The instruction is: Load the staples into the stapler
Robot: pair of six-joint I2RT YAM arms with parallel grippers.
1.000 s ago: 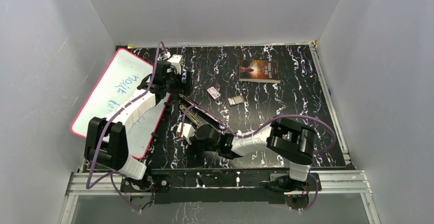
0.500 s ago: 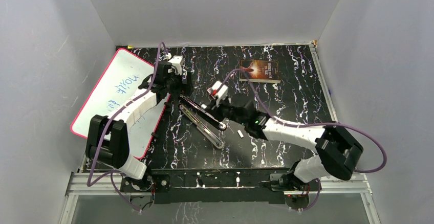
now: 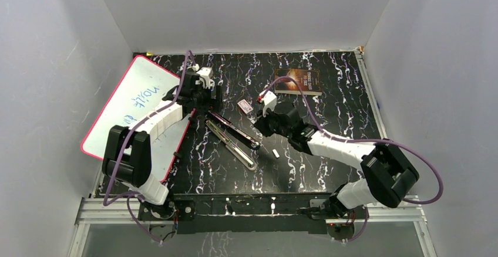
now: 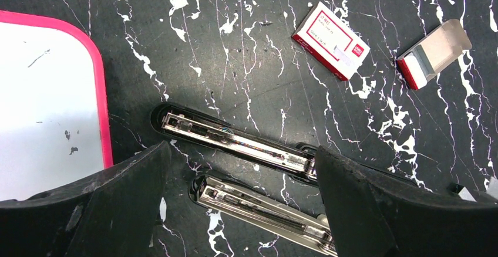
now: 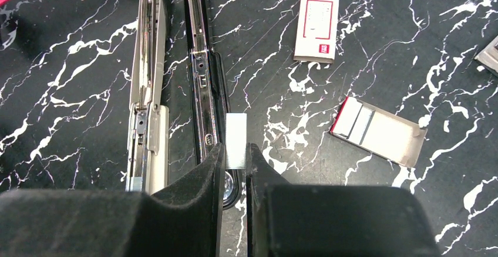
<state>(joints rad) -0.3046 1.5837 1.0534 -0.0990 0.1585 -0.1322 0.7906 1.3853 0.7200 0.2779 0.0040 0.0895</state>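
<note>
Staple strip point(image 5: 236, 141) parallel to the open stapler point(image 5: 201, 57), tight between right fingers point(image 5: 197, 183); left fingers point(image 4: 117, 204) wide apart, empty.

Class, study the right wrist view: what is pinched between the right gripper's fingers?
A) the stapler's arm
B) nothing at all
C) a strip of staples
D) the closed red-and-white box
C: the right gripper is shut on a short white strip of staples that sticks out past its fingertips, next to the opened stapler.
</note>
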